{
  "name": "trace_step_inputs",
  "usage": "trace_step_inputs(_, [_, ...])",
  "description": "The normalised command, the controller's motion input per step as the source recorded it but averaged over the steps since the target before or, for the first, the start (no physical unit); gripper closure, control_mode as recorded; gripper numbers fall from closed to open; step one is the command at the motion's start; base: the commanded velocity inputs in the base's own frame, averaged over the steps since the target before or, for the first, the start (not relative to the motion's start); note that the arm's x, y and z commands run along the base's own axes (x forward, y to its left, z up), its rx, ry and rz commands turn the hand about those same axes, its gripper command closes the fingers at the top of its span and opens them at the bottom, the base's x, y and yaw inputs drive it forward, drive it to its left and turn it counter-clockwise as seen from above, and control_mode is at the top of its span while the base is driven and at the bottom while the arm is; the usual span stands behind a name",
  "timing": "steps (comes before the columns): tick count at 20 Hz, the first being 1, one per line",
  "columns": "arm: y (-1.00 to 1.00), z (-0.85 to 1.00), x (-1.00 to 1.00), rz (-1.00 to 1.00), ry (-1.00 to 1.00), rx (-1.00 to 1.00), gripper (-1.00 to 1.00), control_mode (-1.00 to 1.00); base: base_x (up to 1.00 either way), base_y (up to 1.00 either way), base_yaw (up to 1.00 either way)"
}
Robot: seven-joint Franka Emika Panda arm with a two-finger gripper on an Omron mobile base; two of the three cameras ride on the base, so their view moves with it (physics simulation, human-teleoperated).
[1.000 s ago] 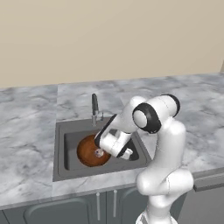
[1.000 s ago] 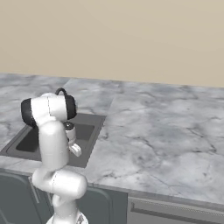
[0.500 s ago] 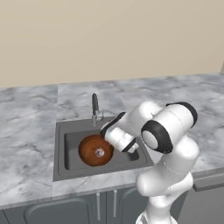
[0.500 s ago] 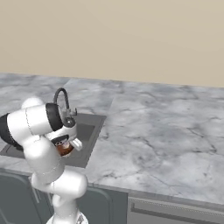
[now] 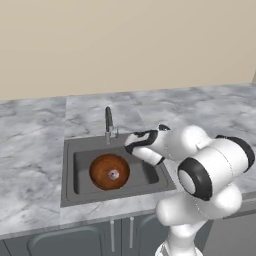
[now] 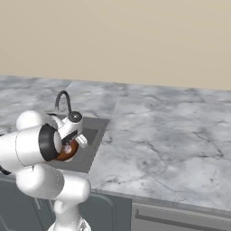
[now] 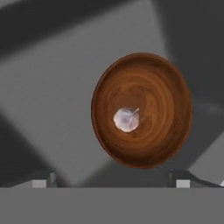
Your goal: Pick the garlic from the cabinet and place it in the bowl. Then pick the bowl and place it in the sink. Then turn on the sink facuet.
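A grey-veined marble counter (image 5: 35, 150) runs along a plain beige wall. Set into it is a rectangular dark grey sink basin (image 5: 80, 170) with rounded corners. On the basin floor, toward its left side, sits a round reddish-brown wooden bowl (image 5: 109, 171) with a glossy grained inside — and in the bowl's middle lies a small pale garlic bulb (image 5: 114, 174). At the sink's back edge stands a slim dark grey upright faucet spout (image 5: 108, 121), its top slightly curved. To the right, the white robot arm reaches over the sink's right half, its two-finger gripper (image 5: 131, 145) above the basin, near the bowl's right rim but clear of it. Seen from the hand camera, the two dark fingertips (image 7: 51, 178) stand spread wide apart, holding nothing, with the bowl (image 7: 142, 109) and garlic (image 7: 126, 119) below.
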Motion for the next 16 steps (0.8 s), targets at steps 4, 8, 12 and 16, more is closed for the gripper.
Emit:
trace_step_inputs(4, [0.0,1.0,0.08,-0.12,0.07,0.01,-1.0,-1.0,0.0,0.0,0.0])
trace_step_inputs(8, [0.0,0.04,-0.01,0.0,0.12,0.07,-1.0,-1.0,0.0,0.0,0.0])
trace_step_inputs(12, [-0.02,0.4,0.0,-0.14,0.02,0.51,-1.0,-1.0,0.0,0.0,0.0])
trace_step_inputs(16, [0.0,0.0,0.0,-0.36,0.01,0.62,-1.0,-1.0,0.0,0.0,0.0])
